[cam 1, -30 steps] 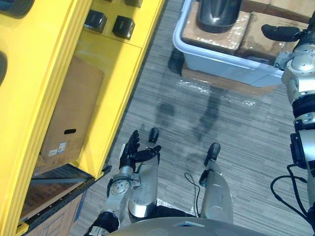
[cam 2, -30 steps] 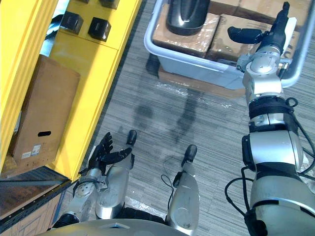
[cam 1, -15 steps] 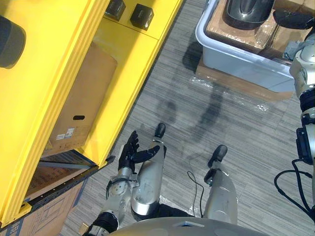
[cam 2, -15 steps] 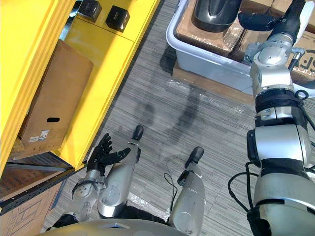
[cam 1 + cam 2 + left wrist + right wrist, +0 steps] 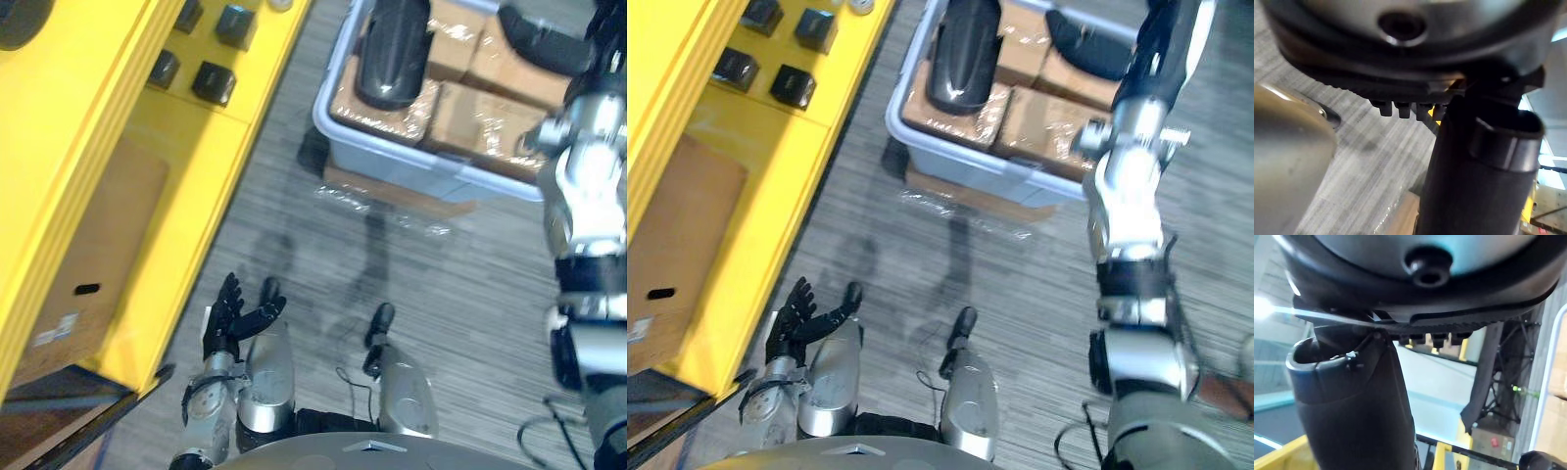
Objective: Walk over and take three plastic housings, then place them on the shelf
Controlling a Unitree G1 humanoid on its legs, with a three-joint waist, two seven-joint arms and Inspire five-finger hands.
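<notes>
- Black plastic housing (image 5: 392, 59): laid on film-wrapped brown boxes (image 5: 470, 117) inside a grey bin (image 5: 392, 162), far centre.
- Right hand (image 5: 1085, 46): held out above the bin's far right boxes, to the right of the housing and apart from it. Fingers are seen straight, with nothing gripped.
- Left hand (image 5: 233, 315): lowered at near left beside the yellow shelf (image 5: 186, 196). Fingers are spread and empty.
- Small black blocks (image 5: 214, 83): set on the shelf, far left.

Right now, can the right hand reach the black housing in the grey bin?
Probably yes. The right hand is open above the grey bin, beside the black housing lying on the wrapped boxes, with nothing between them.
</notes>
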